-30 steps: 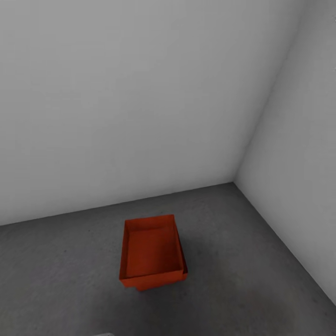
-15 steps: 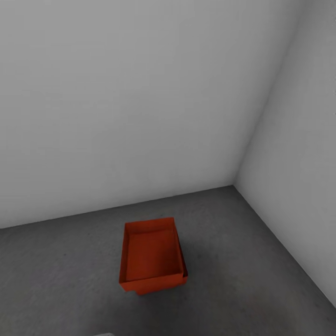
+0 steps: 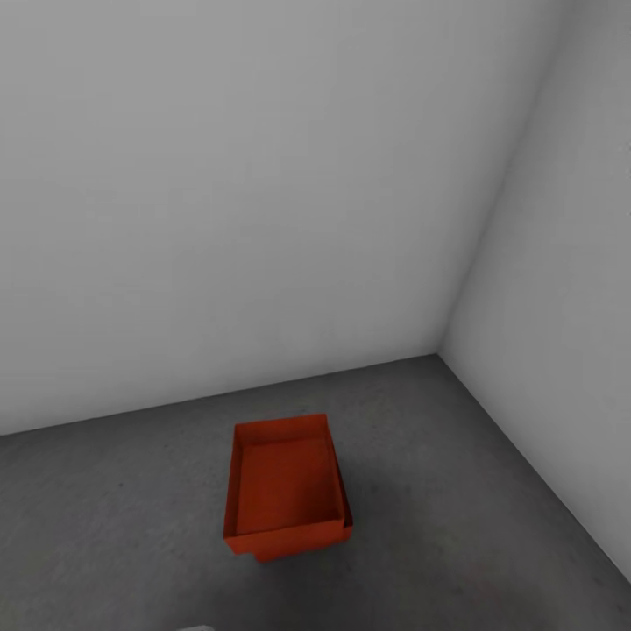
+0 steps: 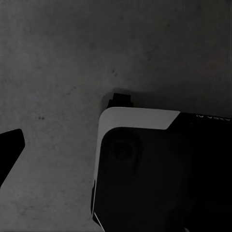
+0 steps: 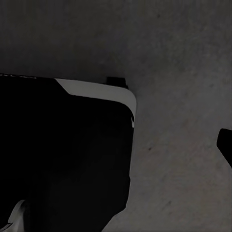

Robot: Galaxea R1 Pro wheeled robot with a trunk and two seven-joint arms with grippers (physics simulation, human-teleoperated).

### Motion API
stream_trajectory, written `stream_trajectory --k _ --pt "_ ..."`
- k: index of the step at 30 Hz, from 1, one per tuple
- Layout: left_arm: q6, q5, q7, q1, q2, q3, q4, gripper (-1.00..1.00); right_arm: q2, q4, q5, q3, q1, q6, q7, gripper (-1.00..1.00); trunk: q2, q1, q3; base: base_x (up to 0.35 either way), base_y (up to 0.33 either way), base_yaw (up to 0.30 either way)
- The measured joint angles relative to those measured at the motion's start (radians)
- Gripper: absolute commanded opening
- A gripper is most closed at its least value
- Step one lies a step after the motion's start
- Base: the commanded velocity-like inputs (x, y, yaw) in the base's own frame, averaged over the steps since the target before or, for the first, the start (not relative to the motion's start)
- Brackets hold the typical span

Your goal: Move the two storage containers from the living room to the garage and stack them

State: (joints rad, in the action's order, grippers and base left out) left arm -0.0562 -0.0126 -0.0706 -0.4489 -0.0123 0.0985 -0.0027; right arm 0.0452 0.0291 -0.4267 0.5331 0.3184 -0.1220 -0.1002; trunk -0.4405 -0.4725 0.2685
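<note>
Two orange-red storage containers stand stacked on the garage's dark grey concrete floor (image 3: 456, 499), close to a corner. The upper container (image 3: 285, 482) is open-topped and empty. The lower container (image 3: 296, 549) peeks out under its near edge and right side, slightly offset. Neither is touched by an arm. In the left wrist view a single dark fingertip (image 4: 9, 147) shows at the picture's edge above bare concrete. The right wrist view likewise shows one dark fingertip (image 5: 226, 145). Too little of either gripper shows to tell its state.
A pale grey back wall (image 3: 245, 193) and a right wall (image 3: 561, 307) meet in a corner behind the stack. My dark, white-edged base (image 4: 154, 164) (image 5: 67, 154) shows in both wrist views. Bare concrete surrounds the stack on all sides.
The whole head picture has slid down slightly, so the camera has moved. The stacked containers have not shifted against the floor or walls.
</note>
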Motion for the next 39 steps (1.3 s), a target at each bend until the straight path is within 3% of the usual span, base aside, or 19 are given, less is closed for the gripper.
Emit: stream_trajectory --k 39 --pt "0.000 0.000 0.000 0.000 0.000 0.000 0.000 1.00 0.006 0.000 0.005 0.001 -0.018 -0.001 0.003 1.00 0.000 0.000 -0.062 0.000 0.000 0.000"
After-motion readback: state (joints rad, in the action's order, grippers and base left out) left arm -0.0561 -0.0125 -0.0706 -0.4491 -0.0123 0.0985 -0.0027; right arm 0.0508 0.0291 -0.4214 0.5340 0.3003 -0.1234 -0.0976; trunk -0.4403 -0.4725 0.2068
